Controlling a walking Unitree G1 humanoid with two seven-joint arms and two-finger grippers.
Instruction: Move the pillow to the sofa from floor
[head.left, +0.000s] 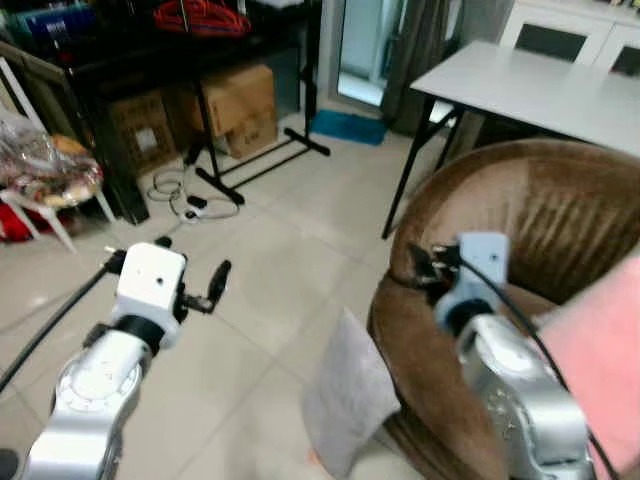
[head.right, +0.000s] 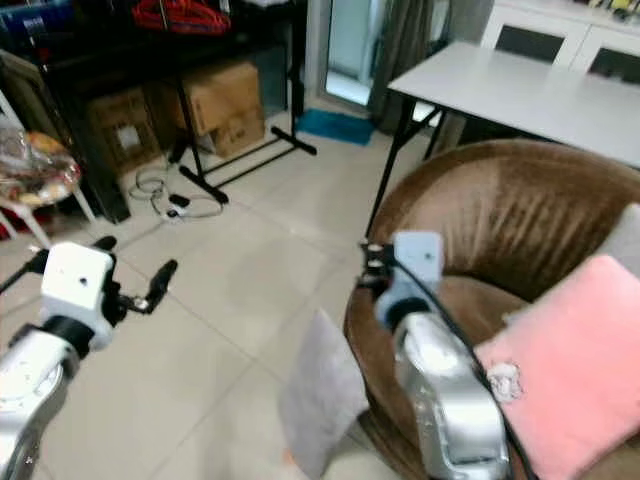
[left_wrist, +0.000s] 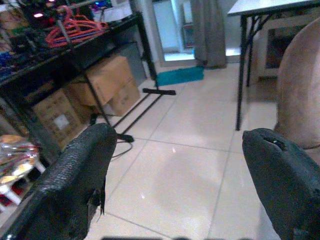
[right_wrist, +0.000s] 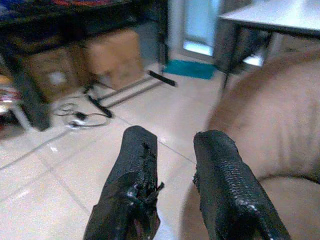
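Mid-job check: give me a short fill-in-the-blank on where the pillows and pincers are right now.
1. The grey pillow stands on the floor, leaning against the brown ____.
2. The pillow already lying on the sofa seat is ____ in colour.
3. The left pincer has its fingers ____, holding nothing.
4. The right pincer is raised beside the sofa's rim, and it holds ____.

Missing words: sofa; pink; open; nothing
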